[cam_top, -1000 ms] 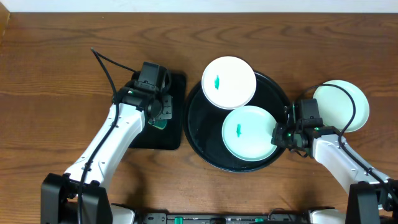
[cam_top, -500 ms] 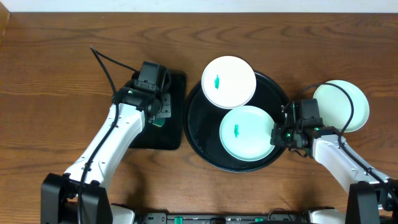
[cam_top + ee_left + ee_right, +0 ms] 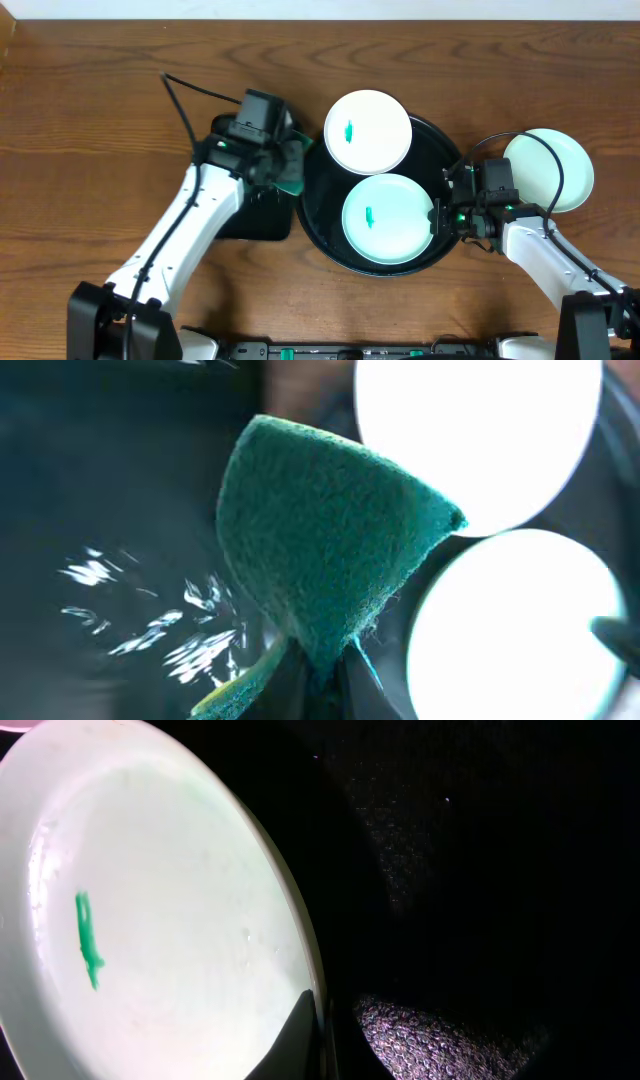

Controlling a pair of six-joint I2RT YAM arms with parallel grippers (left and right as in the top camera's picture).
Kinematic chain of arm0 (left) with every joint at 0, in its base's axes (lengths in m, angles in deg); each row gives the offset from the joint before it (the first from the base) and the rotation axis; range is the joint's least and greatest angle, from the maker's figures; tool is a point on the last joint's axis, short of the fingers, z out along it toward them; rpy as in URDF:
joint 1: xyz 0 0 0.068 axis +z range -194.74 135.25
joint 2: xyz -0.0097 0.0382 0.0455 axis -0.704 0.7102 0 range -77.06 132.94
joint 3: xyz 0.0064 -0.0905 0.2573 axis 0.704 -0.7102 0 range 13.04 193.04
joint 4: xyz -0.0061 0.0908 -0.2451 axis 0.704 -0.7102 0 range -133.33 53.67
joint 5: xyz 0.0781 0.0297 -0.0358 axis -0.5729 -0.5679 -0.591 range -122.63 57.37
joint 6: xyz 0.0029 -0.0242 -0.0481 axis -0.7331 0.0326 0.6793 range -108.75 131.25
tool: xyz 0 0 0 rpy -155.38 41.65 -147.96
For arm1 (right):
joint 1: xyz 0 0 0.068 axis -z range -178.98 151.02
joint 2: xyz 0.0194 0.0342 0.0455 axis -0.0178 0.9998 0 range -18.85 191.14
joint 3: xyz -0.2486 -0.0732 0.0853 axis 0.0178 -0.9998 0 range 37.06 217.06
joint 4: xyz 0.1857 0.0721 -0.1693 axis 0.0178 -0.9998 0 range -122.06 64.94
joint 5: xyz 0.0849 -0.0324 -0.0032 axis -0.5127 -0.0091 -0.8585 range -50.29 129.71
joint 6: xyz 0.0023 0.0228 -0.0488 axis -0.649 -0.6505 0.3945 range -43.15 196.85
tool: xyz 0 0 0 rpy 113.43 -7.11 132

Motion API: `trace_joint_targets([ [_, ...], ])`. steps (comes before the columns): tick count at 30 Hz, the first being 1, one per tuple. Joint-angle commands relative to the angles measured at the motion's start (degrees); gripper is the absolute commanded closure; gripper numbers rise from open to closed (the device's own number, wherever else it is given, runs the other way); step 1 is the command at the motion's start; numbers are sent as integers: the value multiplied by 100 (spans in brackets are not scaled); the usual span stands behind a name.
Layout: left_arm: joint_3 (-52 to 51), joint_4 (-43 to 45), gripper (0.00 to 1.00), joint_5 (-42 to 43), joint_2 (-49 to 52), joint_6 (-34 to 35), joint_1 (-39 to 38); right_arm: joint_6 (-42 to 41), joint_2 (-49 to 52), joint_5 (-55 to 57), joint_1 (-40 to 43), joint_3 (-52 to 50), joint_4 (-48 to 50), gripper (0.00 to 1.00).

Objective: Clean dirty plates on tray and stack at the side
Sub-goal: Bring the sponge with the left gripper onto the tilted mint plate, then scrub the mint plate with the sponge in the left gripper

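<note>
The round black tray point(image 3: 314, 212) holds two dirty plates. The upper plate point(image 3: 368, 132) has a green smear on its left side. On the lower plate point(image 3: 388, 218) the smear sits near the middle, and my right gripper point(image 3: 438, 218) is shut on its right rim. In the right wrist view that plate point(image 3: 150, 920) fills the left, its rim pinched in my right gripper point(image 3: 322, 1020). My left gripper point(image 3: 290, 166) is shut on a green sponge point(image 3: 320, 550), which hangs over the tray's left edge. A third plate point(image 3: 550, 170) with no visible smear lies on the table at the right.
A smaller rectangular black tray point(image 3: 255, 215) lies under my left arm, left of the round tray. Cables loop over both arms. Brown wooden table point(image 3: 90, 130) surrounds everything.
My left arm has carried the sponge rightward from above the rectangular tray to the round tray's left edge. The lower plate has slid leftward in my right gripper.
</note>
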Motion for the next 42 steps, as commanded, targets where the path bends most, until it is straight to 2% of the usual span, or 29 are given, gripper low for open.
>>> trace_joint_targets([
  [1, 125, 26, 93, 531, -37, 688, -533, -61, -17, -42, -76, -87, 92, 99],
  [5, 125, 142, 93, 505, -37, 811, -1082, -640, -17, 195, -205, -258, 310, 99],
  [14, 122, 341, 93, 302, 83, 1104, -1613, -1342, -15, 691, -702, -310, 376, 99],
  [20, 114, 352, 92, 22, 319, 1375, -1849, -1401, -15, 697, -774, -310, 420, 99],
  [31, 114, 361, 93, -1134, 527, 1582, -2216, -1401, -15, 796, -774, -310, 448, 99],
  [42, 114, 647, 93, -1196, 1215, 1762, -2350, -1325, -15, 798, -774, -310, 546, 99],
])
